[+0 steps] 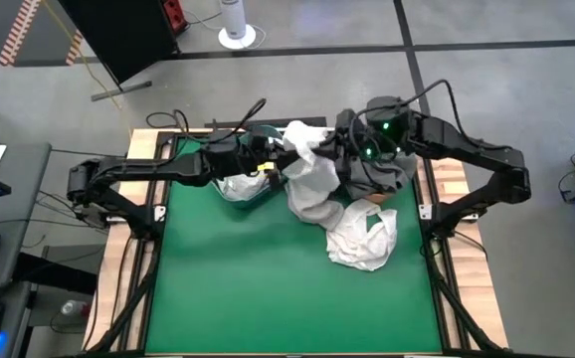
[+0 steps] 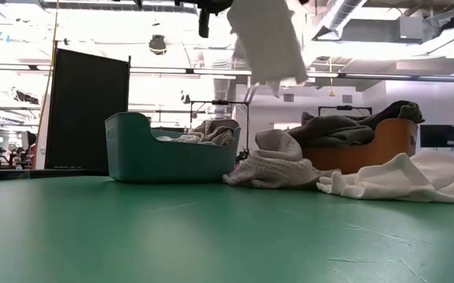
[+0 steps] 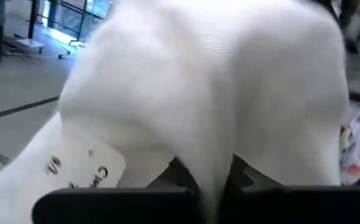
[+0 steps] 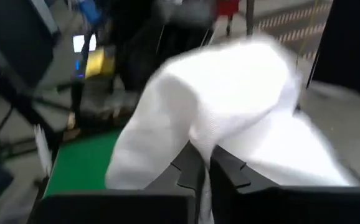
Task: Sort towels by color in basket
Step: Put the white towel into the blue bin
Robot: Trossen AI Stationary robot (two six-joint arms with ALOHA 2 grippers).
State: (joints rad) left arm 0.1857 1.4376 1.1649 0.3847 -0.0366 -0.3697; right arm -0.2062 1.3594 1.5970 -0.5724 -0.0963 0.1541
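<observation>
white towel (image 1: 302,139) pinched between left fingers (image 3: 227,180) and right fingers (image 4: 227,171), both closed on it, raised

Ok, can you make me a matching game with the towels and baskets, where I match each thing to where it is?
Things:
1. white towel
2. teal basket
3. orange basket
4. dark grey towel

Places:
A. in the orange basket
B. on the table, light towels inside
C. up in the air
D. behind the towels lying on the table

Pairs: 1-C, 2-B, 3-D, 4-A
</observation>
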